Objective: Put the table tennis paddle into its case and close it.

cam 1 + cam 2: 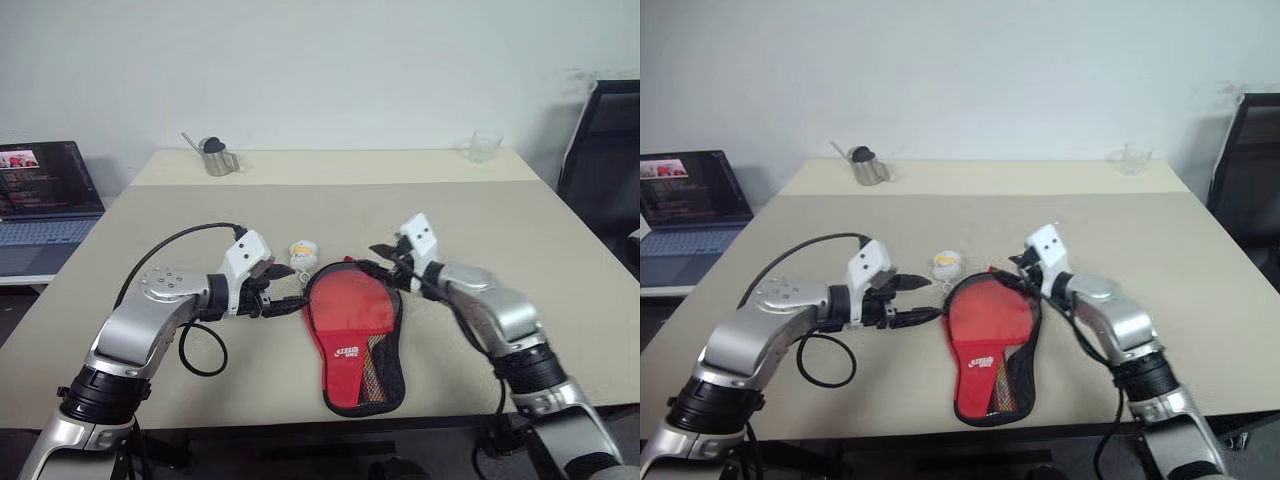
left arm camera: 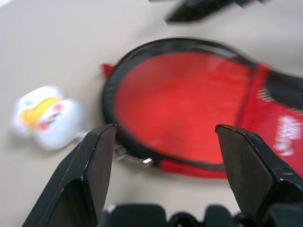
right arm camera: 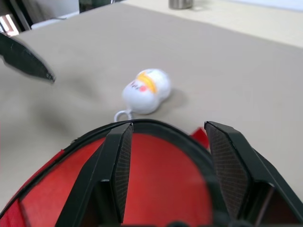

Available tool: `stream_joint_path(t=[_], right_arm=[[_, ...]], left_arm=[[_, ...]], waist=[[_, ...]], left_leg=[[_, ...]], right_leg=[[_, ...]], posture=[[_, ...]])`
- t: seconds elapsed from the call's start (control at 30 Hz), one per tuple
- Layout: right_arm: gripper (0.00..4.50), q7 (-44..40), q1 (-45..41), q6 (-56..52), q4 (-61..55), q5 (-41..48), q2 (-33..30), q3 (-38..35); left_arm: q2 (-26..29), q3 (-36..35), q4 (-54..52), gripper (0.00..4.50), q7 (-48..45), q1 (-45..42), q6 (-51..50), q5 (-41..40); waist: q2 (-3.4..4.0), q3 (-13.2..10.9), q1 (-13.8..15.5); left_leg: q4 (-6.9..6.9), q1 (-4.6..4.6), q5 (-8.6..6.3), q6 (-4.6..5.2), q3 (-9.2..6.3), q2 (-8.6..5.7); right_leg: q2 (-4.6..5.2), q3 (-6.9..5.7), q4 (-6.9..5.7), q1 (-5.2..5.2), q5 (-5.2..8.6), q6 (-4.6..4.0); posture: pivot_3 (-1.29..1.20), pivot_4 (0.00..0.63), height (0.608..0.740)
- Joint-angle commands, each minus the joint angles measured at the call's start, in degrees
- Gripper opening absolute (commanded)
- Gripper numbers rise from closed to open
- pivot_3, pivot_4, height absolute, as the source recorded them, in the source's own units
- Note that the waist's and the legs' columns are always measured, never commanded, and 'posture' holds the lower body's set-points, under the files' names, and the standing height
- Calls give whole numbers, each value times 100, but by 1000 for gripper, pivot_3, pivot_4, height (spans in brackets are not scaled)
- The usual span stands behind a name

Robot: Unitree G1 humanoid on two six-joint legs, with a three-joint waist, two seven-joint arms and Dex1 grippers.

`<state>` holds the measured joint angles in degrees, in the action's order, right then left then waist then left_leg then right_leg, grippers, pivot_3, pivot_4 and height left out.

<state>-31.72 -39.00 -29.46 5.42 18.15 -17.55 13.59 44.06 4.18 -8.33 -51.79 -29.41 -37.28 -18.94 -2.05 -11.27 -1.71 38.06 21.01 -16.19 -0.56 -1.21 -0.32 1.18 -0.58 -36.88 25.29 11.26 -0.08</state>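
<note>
On the beige bench [image 1: 520,240] in front of us lies the case [image 1: 355,345], red side up with its black mesh pocket and white logo toward the near edge and its round end pointing away. Its zip edge lies closed around the round end, and red shows inside; we cannot tell whether that is the table tennis paddle. A white-yellow plush keychain [image 1: 303,252] rests just beyond the round end, joined to it by a short cord. Our left tool [image 1: 290,285] hovers beside the case's left rim, its black fingers [image 2: 92,175] spread wide and holding nothing. Our right tool [image 1: 385,258] sits over the far right rim, fingers partly apart, gripping nothing we can make out. Farther back stand a metal cup [image 1: 217,157] and a clear glass [image 1: 484,146].
</note>
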Motion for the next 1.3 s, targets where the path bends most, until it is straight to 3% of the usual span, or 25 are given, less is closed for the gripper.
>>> stream_joint_path(t=[0.03, 0.2, 0.57, 1.3], right_arm=[[2658, -160, 129, 456, -18, -311, 129, 167], [2658, -279, 347, 639, 229, -538, 330, 277], [2658, -69, 183, 1197, 1971, -1482, 838, 516], [2658, -165, 436, 973, 1737, -1620, 1094, 464]], left_arm=[[-28, -260, 115, 3660, 377, -101, 54, 181], [-242, -362, 563, 3660, 1012, -250, -2, 410], [-1637, -88, 2792, 3660, 2030, -1726, -301, 876], [-2515, -5, 5285, 3660, 2283, -2817, 299, 1432]], waist=[[0, 0, 1], [0, 0, 2], [-22, 14, -8], [-46, 57, -21]], left_leg=[[0, 0, 0, 0, -1, 0], [1, -3, 0, 0, -2, 0], [7, -17, 1, -1, -5, -3], [5, -27, 1, -2, -4, -1]], right_leg=[[0, -1, 0, -1, 0, 0], [1, -3, -3, -1, 0, -1], [4, -6, -10, -14, -4, -4], [10, -4, -15, -20, -6, -8]], posture=[[0, 150, 740], [0, 150, 740], [0, 150, 740], [0, 150, 740]])
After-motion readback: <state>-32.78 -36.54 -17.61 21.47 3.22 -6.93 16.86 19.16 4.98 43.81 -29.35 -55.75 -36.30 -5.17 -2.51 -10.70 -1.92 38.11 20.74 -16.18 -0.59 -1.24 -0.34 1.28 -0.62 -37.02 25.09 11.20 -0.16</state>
